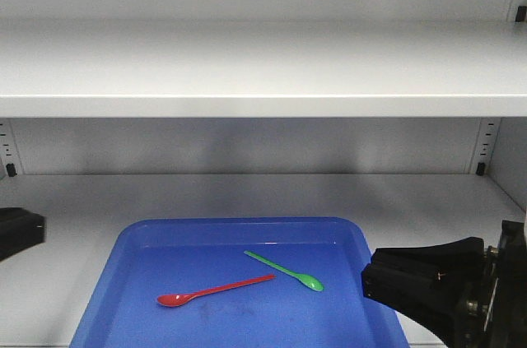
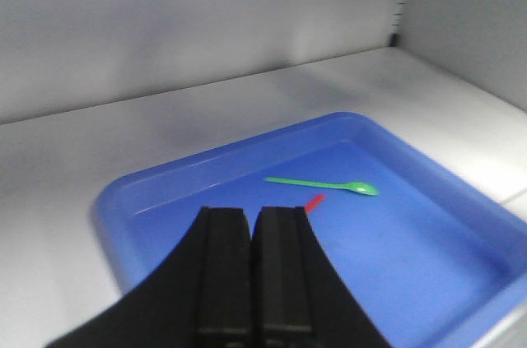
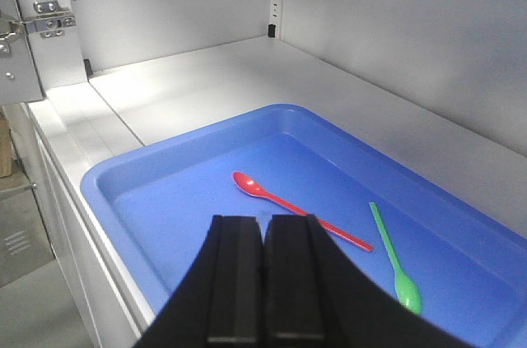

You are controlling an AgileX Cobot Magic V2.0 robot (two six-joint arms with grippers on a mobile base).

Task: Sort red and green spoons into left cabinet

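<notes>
In the front-facing view, one blue tray (image 1: 123,282) sat on the grey counter (image 1: 82,200), the lower shelf of the cabinet (image 1: 263,68), and held two spoons: one red spoon (image 1: 212,290) and one green spoon (image 1: 286,271). Both lay flat inside the tray, the tip of the red handle close beside the green handle; whether they touched could not be told. The right claw (image 1: 368,276) hung at the tray's right rim, with the green spoon's bowl just to its left. Its state could not be told from here. Only a dark corner of the left claw (image 1: 18,231) showed at the far edge, well apart from both spoons.

In the left wrist view, the left claw (image 2: 250,220) had its two black fingers pressed together, gripping nothing. One green spoon (image 2: 323,184) lay whole in the tray (image 2: 461,192), ahead of the claw and to the right. Of the red spoon (image 2: 314,202) only the handle tip showed, just beyond the fingertips; the rest was hidden behind them.

In the right wrist view, the right claw (image 3: 264,229) was likewise closed and empty, its two fingers flush. One red spoon (image 3: 296,208) lay just ahead of the fingertips, bowl to the left, handle running right. One green spoon (image 3: 393,255) lay to the claw's right, bowl nearest the camera. The tray (image 3: 123,192) rested on the counter (image 3: 247,68)
</notes>
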